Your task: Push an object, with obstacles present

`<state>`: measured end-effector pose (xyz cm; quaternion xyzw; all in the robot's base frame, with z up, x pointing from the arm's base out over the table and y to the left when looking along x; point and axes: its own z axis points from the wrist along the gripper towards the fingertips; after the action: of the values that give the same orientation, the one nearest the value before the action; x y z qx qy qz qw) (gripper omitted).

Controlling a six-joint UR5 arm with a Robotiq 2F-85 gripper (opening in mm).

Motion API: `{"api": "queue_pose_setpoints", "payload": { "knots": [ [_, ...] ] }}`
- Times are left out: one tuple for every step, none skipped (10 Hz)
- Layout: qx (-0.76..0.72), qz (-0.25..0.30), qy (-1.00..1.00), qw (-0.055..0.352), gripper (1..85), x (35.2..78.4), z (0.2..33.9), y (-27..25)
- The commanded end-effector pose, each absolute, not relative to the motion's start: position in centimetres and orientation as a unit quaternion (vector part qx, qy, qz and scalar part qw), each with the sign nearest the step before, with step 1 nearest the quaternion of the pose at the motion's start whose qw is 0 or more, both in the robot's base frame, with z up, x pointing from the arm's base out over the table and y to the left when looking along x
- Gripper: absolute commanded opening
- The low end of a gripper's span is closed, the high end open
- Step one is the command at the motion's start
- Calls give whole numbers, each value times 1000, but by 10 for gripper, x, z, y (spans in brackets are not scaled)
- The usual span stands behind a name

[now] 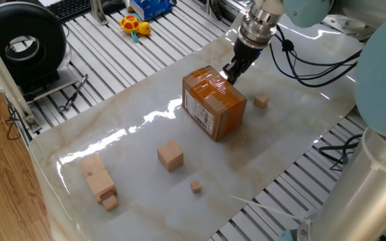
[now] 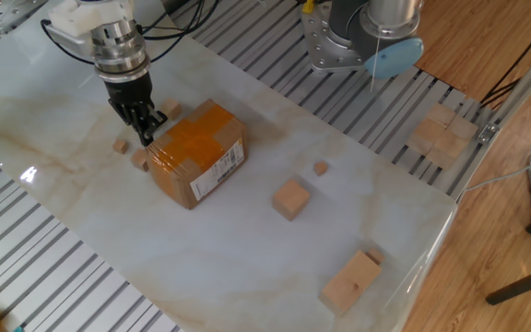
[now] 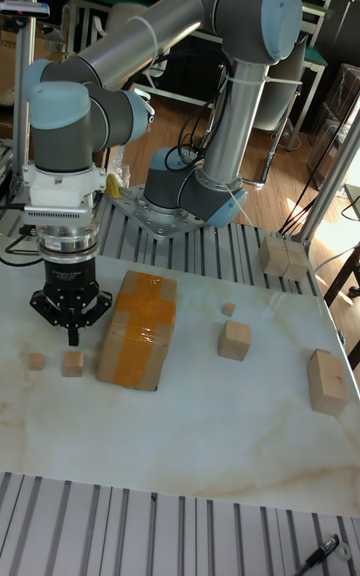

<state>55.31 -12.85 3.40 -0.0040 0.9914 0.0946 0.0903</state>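
The object, a small light-wood cube point(image 3: 73, 363) point(image 2: 140, 160), lies just left of the brown taped cardboard box point(image 3: 137, 329) point(image 2: 196, 152) point(image 1: 214, 102). A near-identical cube point(image 2: 171, 111) point(image 1: 261, 101) sits on the box's other side. My gripper point(image 3: 72, 334) point(image 2: 146, 135) point(image 1: 232, 73) points down, shut and holding nothing. It hangs just above the object, close to the box's corner. In one fixed view the box hides the object.
A smaller cube point(image 3: 36, 361) point(image 2: 120, 146) lies left of the object. A larger wooden cube point(image 2: 290, 198) point(image 1: 170, 155), a tiny cube point(image 2: 321, 168) point(image 1: 196, 187) and a stacked block point(image 2: 350, 281) point(image 1: 99, 181) stand beyond the box. More blocks point(image 2: 441, 134) rest off the slab.
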Motion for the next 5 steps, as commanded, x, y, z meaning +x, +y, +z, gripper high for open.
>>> {"api": "queue_pose_setpoints", "payload": {
  "knots": [
    [34, 113, 985, 123, 13, 571, 41, -124],
    [36, 115, 985, 124, 13, 571, 41, -123],
    [34, 107, 987, 114, 13, 566, 39, -127],
    [33, 107, 987, 111, 13, 565, 39, -126],
    [31, 100, 988, 109, 13, 564, 38, -129]
  ]
}}
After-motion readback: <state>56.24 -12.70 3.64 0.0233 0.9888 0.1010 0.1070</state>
